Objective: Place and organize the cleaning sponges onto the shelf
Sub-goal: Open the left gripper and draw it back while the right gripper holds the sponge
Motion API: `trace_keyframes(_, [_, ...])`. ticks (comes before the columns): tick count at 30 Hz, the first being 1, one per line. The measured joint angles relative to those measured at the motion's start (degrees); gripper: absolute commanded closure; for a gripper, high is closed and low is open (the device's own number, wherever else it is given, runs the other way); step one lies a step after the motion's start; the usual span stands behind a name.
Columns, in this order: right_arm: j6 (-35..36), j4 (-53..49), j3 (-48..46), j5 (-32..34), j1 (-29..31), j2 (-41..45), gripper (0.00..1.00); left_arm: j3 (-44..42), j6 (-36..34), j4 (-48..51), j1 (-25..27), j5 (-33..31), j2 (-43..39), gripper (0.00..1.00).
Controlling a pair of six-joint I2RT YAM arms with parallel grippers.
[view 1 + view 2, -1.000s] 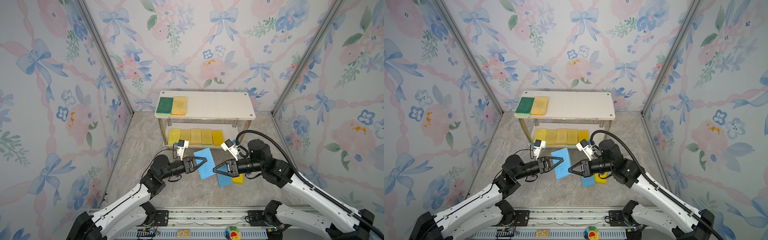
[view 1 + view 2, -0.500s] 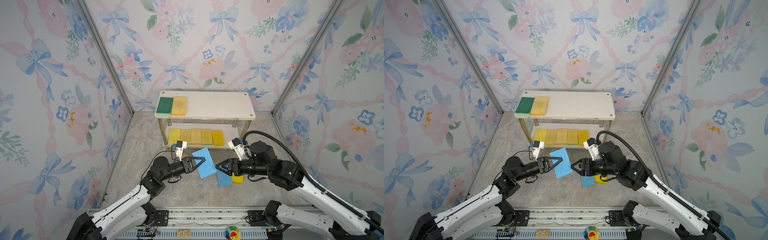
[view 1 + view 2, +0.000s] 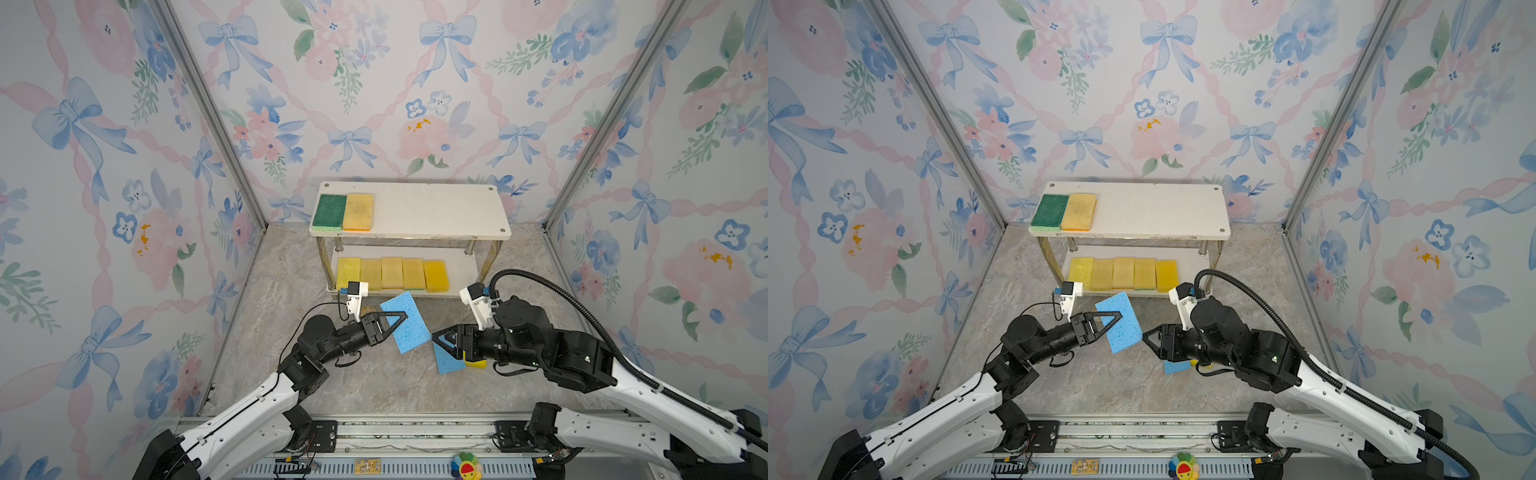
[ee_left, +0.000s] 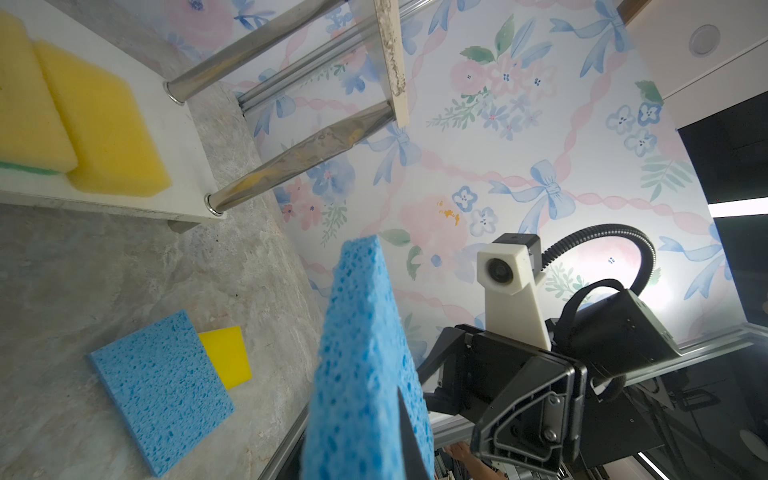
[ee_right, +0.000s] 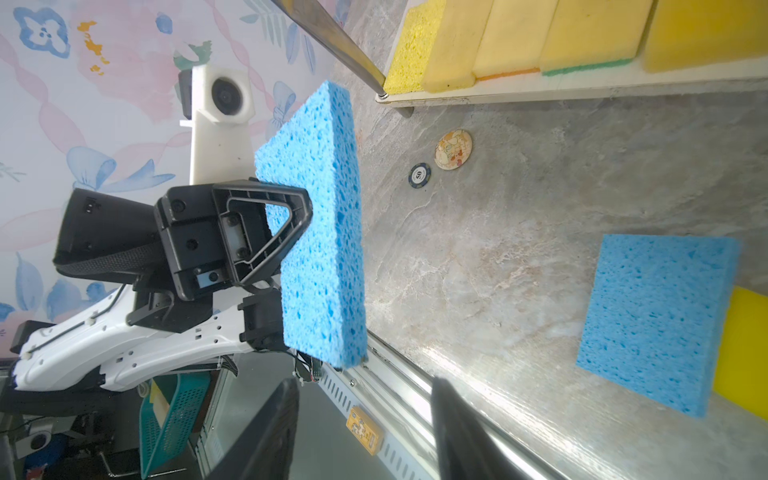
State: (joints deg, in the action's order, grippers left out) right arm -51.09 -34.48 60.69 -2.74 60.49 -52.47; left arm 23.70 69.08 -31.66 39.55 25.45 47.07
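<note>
My left gripper (image 3: 401, 318) is shut on a light blue sponge (image 3: 409, 328), holding it on edge above the floor in both top views (image 3: 1123, 328) and in the right wrist view (image 5: 320, 228). To its right my right gripper (image 3: 436, 338) stands open and empty, just clear of that sponge. A second blue sponge (image 3: 446, 361) lies flat on the floor, overlapping a yellow sponge (image 3: 478, 364). The shelf (image 3: 436, 208) carries a green sponge (image 3: 329, 211) and a yellow one (image 3: 358, 211) at the left of its top board. Several yellow sponges (image 3: 392, 273) line the lower board.
A patterned round disc (image 5: 453, 148) and a dark poker chip (image 5: 419, 174) lie on the marble floor near the shelf's front left post. Flowered walls close in three sides. A metal rail (image 3: 395, 428) runs along the front edge.
The right gripper has opened, let go of the blue sponge and drawn back to the right. The left gripper has closed fully on that sponge and now carries it alone.
</note>
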Motion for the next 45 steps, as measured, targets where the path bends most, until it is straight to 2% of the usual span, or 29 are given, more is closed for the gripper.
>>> trace_keyframes(16, [-1.03, 3.58, 0.00, -0.20, 1.62, -3.17, 0.69, -0.04, 0.00, 0.02, 0.00, -0.13, -0.52, 0.95])
trace_keyframes(30, [-1.03, 3.85, 0.00, -0.20, 1.86, -3.17, 0.77, -0.07, 0.00, 0.02, 0.00, -0.13, -0.52, 0.95])
trace_keyframes(40, [-1.01, 3.85, 0.00, -0.15, 1.88, -3.32, 0.92, -0.07, 0.00, 0.02, 0.00, -0.11, -0.52, 0.95])
trace_keyframes(45, [-0.90, 3.85, 0.00, 0.02, 1.88, -3.32, 0.96, -0.07, 0.00, 0.02, -0.20, -0.07, -0.52, 0.93])
